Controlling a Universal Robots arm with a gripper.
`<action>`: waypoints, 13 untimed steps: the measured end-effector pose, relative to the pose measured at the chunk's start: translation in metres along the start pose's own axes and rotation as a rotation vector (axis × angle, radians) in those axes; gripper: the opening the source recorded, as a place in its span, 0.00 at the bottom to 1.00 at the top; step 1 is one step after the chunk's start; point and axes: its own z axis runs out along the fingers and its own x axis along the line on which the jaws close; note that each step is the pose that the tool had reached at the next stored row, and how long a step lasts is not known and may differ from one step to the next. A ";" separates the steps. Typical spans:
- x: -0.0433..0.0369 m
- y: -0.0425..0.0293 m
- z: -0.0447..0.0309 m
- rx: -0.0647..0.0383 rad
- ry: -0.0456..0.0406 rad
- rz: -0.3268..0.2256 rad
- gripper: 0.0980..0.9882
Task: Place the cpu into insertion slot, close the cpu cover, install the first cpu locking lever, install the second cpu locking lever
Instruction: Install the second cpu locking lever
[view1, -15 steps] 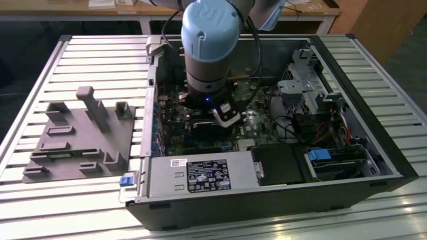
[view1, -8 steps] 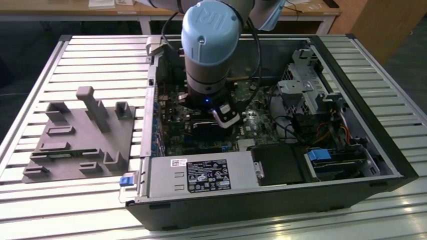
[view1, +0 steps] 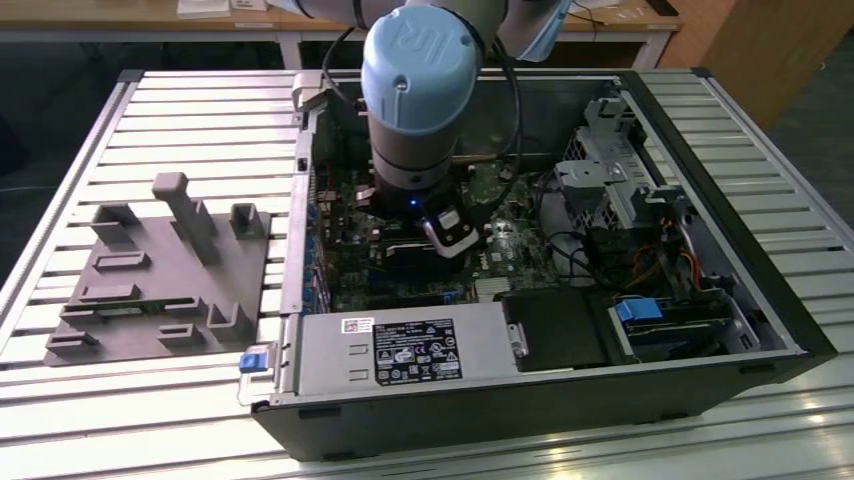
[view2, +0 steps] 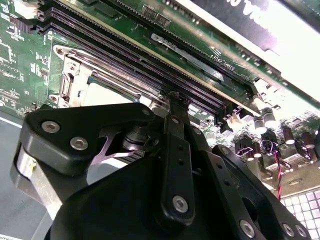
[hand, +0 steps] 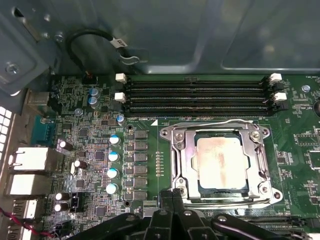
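In the first wrist view the cpu (hand: 221, 161) lies flat in the insertion slot (hand: 220, 197), just beyond my fingers (hand: 172, 196), with the cpu cover (hand: 186, 165) down around it and its window showing the chip's dull top; two pairs of long black memory slots (hand: 197, 97) run beyond that; my fingers look pressed together at the socket's near edge, holding nothing. The second wrist view gives the side of it: my fingers meet at one narrow tip by the socket's corner, the cpu a pale patch beside them. The exterior view shows the open computer case (view1: 747, 330) lying on a slatted metal surface (view1: 200, 120), a grey fixture block (view1: 160, 270) well apart; my arm (view1: 420, 110) stands upright, wrist slanting down into the case.
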 end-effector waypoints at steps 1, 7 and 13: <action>0.0002 -0.0001 0.0003 0.000 0.0000 0.000 0.01; 0.0017 -0.0002 0.0009 0.000 0.0001 0.000 0.01; 0.0017 0.0016 -0.0040 0.000 -0.0001 0.000 0.01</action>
